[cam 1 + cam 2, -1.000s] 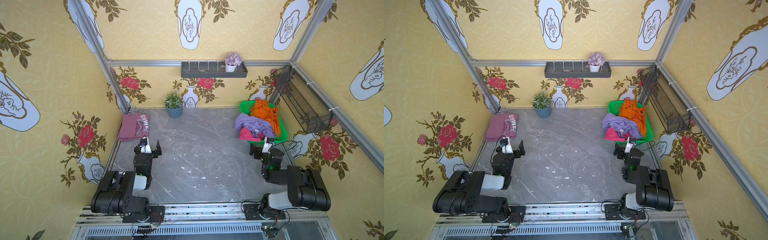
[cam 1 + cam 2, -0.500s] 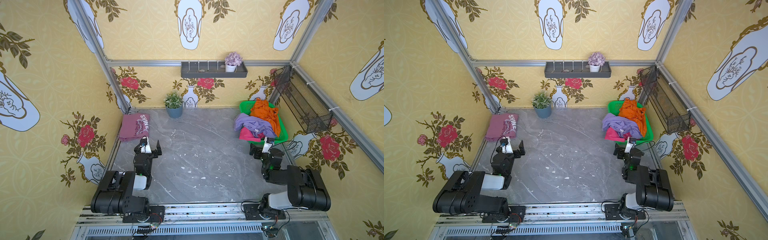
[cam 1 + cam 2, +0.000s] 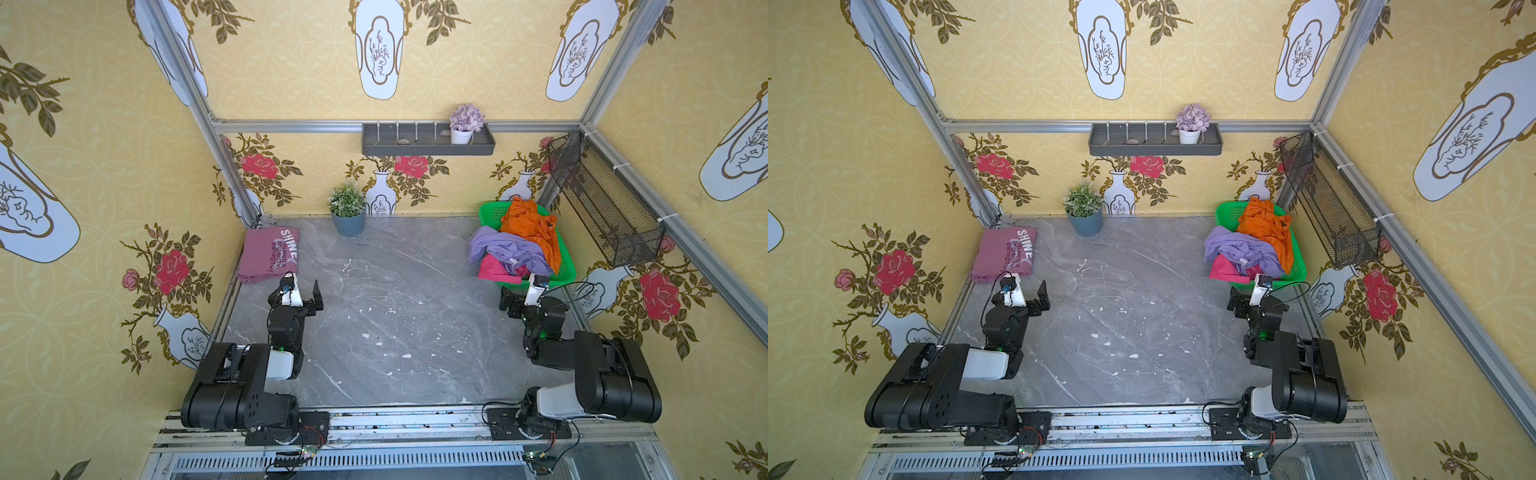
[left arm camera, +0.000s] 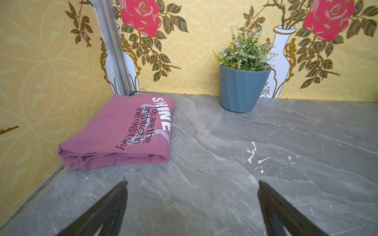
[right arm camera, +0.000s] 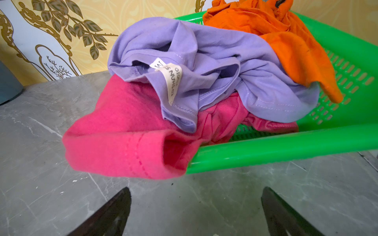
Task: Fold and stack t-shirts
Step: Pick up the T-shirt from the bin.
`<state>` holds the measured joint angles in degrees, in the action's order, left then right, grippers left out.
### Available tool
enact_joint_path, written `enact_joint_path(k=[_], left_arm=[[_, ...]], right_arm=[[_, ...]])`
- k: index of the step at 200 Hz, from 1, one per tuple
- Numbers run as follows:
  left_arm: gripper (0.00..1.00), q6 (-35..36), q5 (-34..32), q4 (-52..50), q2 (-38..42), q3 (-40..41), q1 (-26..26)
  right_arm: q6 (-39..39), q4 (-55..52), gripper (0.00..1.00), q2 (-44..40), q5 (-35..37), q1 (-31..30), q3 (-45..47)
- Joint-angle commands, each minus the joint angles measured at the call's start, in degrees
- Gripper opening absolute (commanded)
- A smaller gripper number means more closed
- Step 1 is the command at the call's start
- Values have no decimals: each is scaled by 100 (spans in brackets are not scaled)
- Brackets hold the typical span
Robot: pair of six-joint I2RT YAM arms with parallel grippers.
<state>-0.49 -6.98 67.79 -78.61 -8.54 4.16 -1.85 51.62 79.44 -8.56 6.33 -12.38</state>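
Observation:
A dusty mauve t-shirt [image 3: 269, 254] [image 3: 1005, 255] [image 4: 122, 130] printed "SHINE" lies folded in the far left corner of the table. A lavender t-shirt [image 3: 505, 249] [image 5: 204, 61], an orange one [image 3: 530, 226] [image 5: 286, 36] and a magenta one [image 3: 494, 268] [image 5: 126, 139] lie crumpled in a green basket [image 3: 565, 266] [image 5: 286, 147] at the far right, spilling over its rim. My left gripper [image 3: 296, 286] [image 4: 192, 183] is open and empty, just short of the folded shirt. My right gripper [image 3: 528, 291] [image 5: 196, 191] is open and empty, just short of the magenta sleeve.
A potted plant [image 3: 348, 212] [image 4: 243, 81] stands at the back wall. A grey shelf [image 3: 428, 139] with a flower pot hangs above it. A black wire basket [image 3: 602, 203] is fixed to the right wall. Patterned walls enclose the grey marble table [image 3: 395, 311].

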Motion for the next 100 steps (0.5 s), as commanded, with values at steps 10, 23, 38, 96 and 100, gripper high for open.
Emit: enact_joint_path(k=[10, 23, 38, 96, 100], left_arm=[[99, 132, -2214, -2128, 1414, -732, 904], [99, -782, -2774, -3229, 2148, -1228, 1211], [99, -2584, -2607, -4962, 2724, -2012, 1219], [99, -2852, -946, -6384, 3161, -3106, 1502], [99, -2804, -813, -6324, 3187, -3118, 1500]], right_arm=[[-141, -2959, 98, -1273, 1088, -590, -1343], [-538, -3941, 98, -1650, 1033, -715, -2092], [-1713, -5171, 98, -1803, 749, -721, -3084], [-2048, -6536, 98, -1923, 43, -1675, -4241], [-2074, -6541, 98, -1925, 35, -1675, -4274]])
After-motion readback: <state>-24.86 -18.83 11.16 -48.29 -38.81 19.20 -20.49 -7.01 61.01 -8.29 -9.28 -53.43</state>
